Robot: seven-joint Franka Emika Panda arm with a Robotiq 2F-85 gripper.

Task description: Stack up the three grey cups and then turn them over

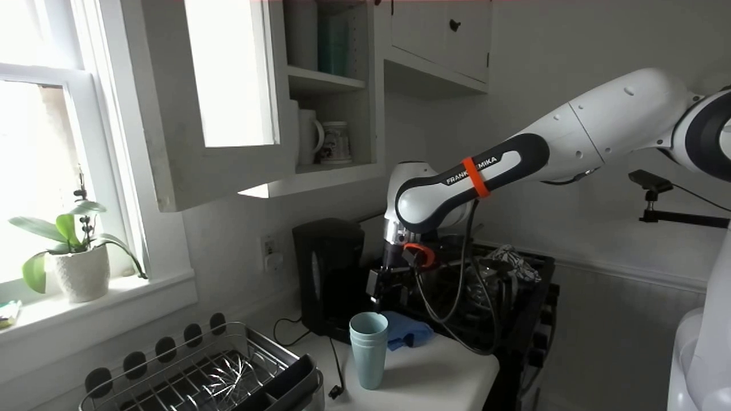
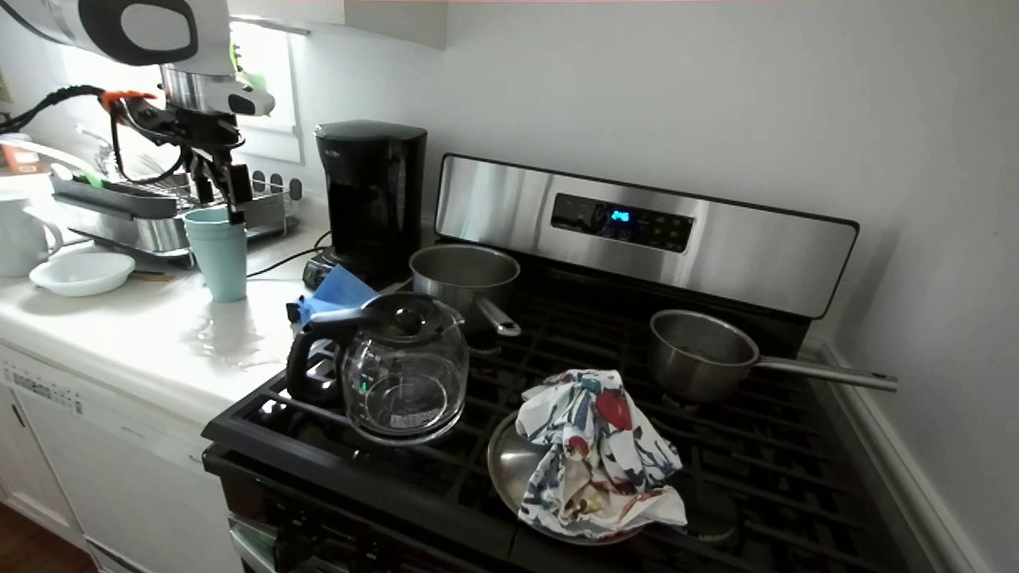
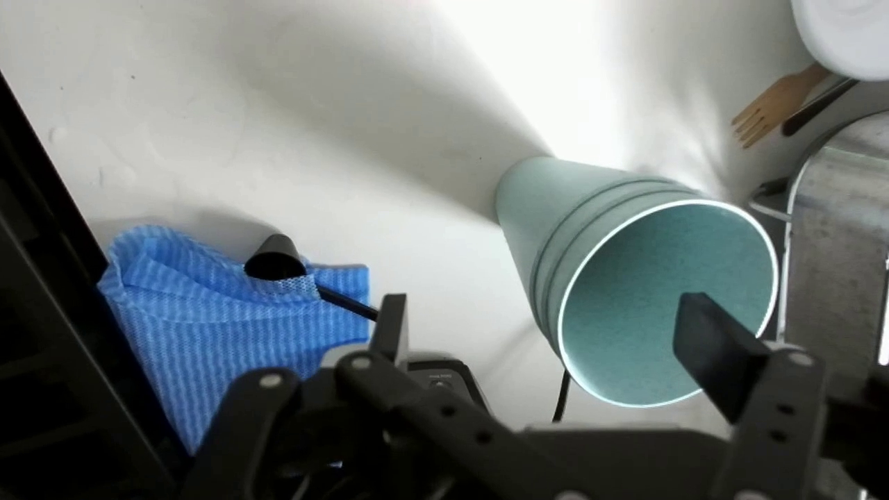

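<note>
Panda arm is being held out from the right in an exterior view, wrist pointed down. Gripper is being held with jaws spread wide, close to the top of three nested tumblers; contact can't be told. Tumblers are being seen as plain, tapered, pale blue-grey, lower rims showing as thin rings. They're being supported upright, mouths up, by white countertop, right of dish rack, near side of black coffee maker.

Hand downward, jaws wide apart
</note>
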